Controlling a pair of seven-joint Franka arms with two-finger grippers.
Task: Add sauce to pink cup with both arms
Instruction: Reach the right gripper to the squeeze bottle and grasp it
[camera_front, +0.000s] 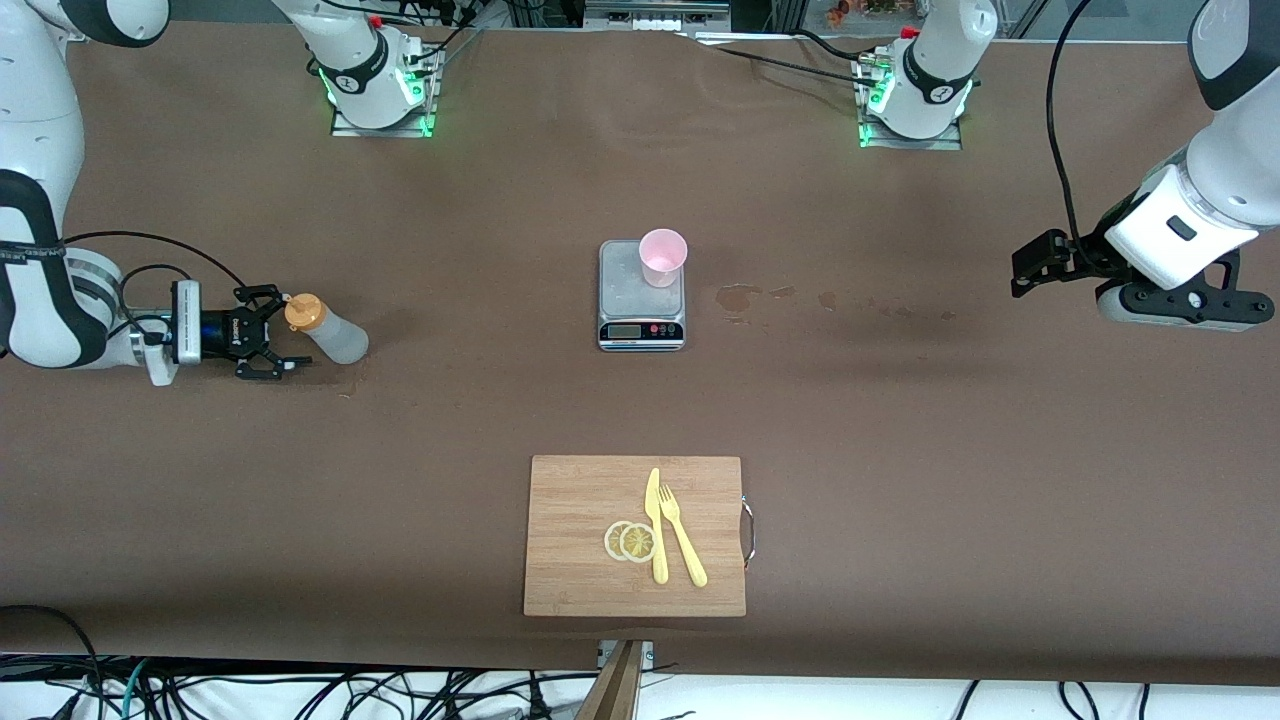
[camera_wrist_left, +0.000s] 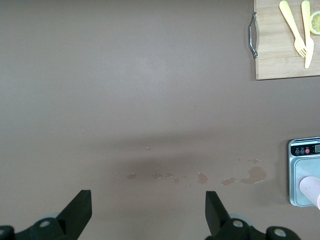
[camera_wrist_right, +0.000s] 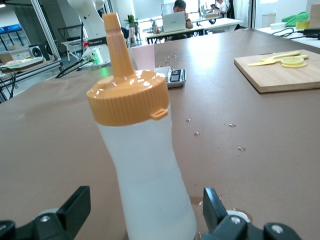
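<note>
Items I log: sauce (camera_front: 335, 333), upright on the table toward the right arm's end. Right gripper (camera_front: 262, 347) at it, fingers apart on either side, not clamped. Pink cup (camera_front: 662, 256) on the scale (camera_front: 641, 305) mid-table. Left gripper (camera_front: 1035, 262) waits over bare table at the left arm's end, fingers apart, holding nothing. Cutting board (camera_front: 580, 540) nearest the front camera.

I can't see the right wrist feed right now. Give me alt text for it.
The sauce bottle, whitish with an orange nozzle cap, stands upright on the brown table between the open fingers of the right hand, not gripped. Past it, the pink cup sits on the scale, with a cutting board off to one side.
</note>
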